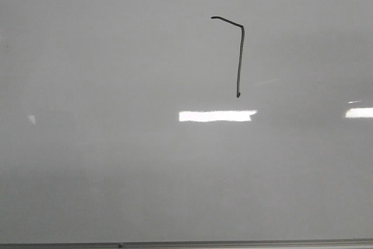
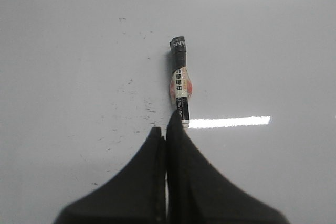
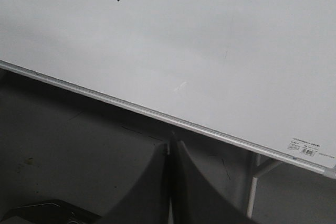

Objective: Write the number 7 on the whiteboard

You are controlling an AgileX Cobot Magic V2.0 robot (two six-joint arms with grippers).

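One marker (image 2: 179, 85) beyond left jaws, one number 7 (image 1: 238, 51).

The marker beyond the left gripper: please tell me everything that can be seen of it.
The marker is a slim black pen with a pale label, printed and reddish-tinted, wrapped round its middle. White lettering shows at its far end; no tip or cap can be told apart. The left gripper is shut on nothing; the marker lies just beyond the fingers on the glossy whiteboard.
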